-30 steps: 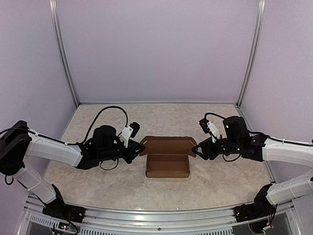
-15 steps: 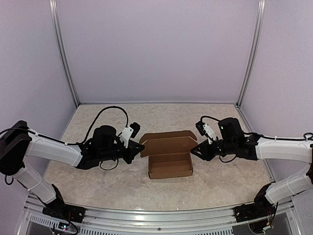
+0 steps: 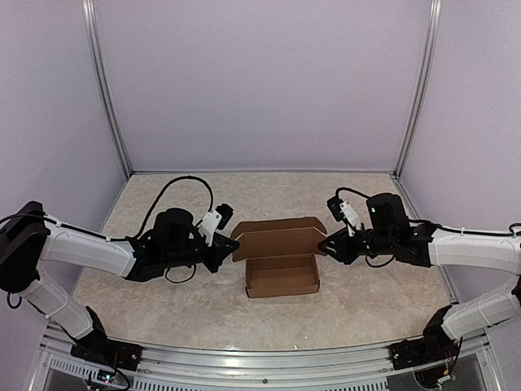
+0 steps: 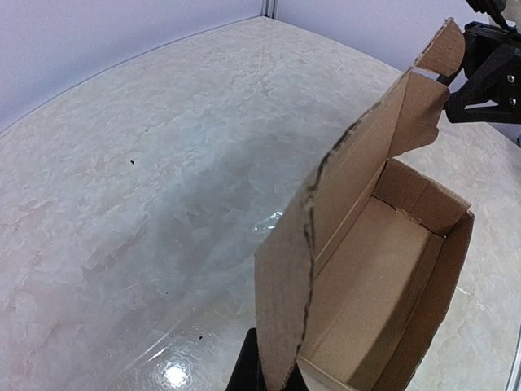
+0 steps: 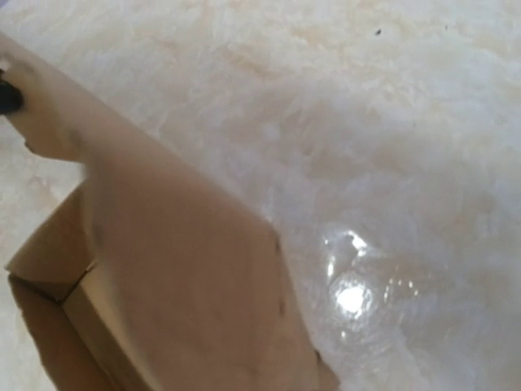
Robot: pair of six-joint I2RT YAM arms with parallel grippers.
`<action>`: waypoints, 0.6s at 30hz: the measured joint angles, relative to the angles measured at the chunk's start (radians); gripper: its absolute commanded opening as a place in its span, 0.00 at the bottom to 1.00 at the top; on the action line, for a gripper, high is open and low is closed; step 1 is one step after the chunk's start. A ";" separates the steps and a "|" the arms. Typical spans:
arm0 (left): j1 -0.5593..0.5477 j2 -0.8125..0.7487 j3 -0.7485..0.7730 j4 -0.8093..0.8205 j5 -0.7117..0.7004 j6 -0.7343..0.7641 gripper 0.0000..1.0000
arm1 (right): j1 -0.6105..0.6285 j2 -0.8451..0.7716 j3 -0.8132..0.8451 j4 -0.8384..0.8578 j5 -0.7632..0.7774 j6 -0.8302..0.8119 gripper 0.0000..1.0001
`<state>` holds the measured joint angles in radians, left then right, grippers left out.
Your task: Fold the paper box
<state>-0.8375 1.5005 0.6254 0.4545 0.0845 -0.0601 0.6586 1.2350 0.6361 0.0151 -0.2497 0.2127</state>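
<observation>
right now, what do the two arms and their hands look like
White tubular links with black joints. The left arm carries a looping black cable; the right arm shows small green lights near its wrist. The left hand and right hand are black, tapering to a point, each with a small white block beside it.

Both arms (image 3: 85,248) wear white shells, black joints and looping black cables (image 3: 183,181).

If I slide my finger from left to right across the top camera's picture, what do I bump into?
left arm → left arm's fingers → paper box → right arm's fingers → right arm
</observation>
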 measured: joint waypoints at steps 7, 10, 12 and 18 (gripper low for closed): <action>-0.007 -0.004 0.013 -0.029 -0.022 0.012 0.00 | 0.000 -0.010 0.000 0.011 0.005 -0.013 0.00; -0.012 -0.005 0.019 -0.041 -0.033 0.014 0.00 | -0.001 -0.010 -0.004 0.014 0.014 -0.013 0.00; -0.015 -0.005 0.023 -0.048 -0.040 0.016 0.00 | -0.001 -0.010 -0.014 0.018 0.016 -0.012 0.00; -0.035 -0.006 0.047 -0.087 -0.068 0.016 0.00 | 0.014 -0.010 -0.041 0.052 0.046 0.016 0.00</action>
<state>-0.8726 1.4948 0.6720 0.3672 0.0166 -0.0444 0.6727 1.2251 0.5953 0.0669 -0.2039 0.2291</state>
